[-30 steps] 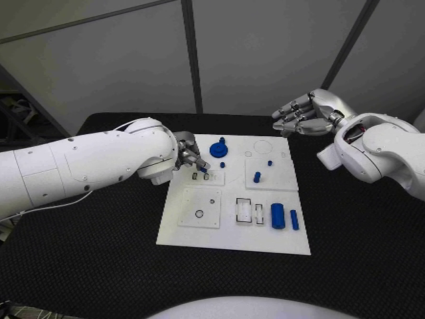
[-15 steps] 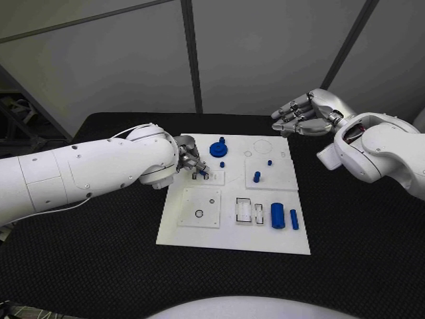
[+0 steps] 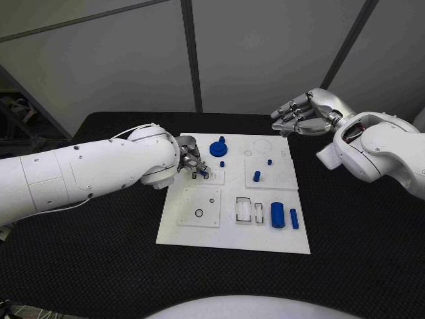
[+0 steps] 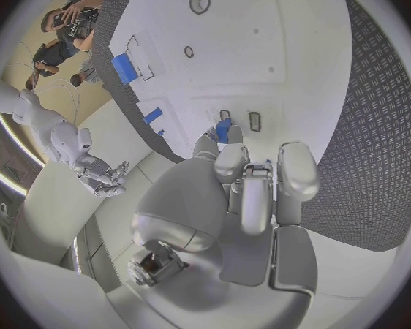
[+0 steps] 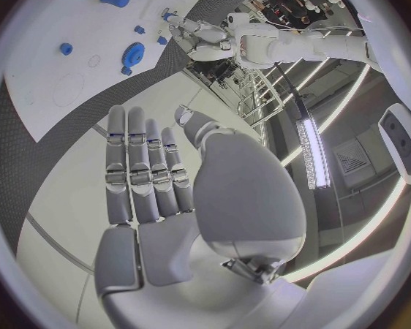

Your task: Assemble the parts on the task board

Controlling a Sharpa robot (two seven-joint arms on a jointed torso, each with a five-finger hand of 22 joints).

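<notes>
The white task board (image 3: pixel 234 229) lies in the middle of the black table. My left hand (image 3: pixel 190 159) is over its far-left block and pinches a small blue part (image 3: pixel 204 172) just above two small slots (image 4: pixel 254 120); the left wrist view shows this part (image 4: pixel 223 131) at my fingertips (image 4: pixel 231 161). A blue gear-like disc (image 3: pixel 218 147), a blue peg (image 3: pixel 257 177) and two blue cylinders (image 3: pixel 277 216) are on the board. My right hand (image 3: pixel 307 114) hovers open behind the board's far right corner, its fingers (image 5: pixel 142 172) stretched out and holding nothing.
A square plate with a small ring hole (image 3: pixel 200 213) and a frame of rectangular slots (image 3: pixel 245 210) sit on the board's front half. Black table (image 3: pixel 97 252) surrounds the board. The right wrist view shows the board (image 5: pixel 50 66) and my left arm (image 5: pixel 288 47).
My left arm has turned slightly, and its hand has stayed over the slots with the blue part. The right hand has not moved.
</notes>
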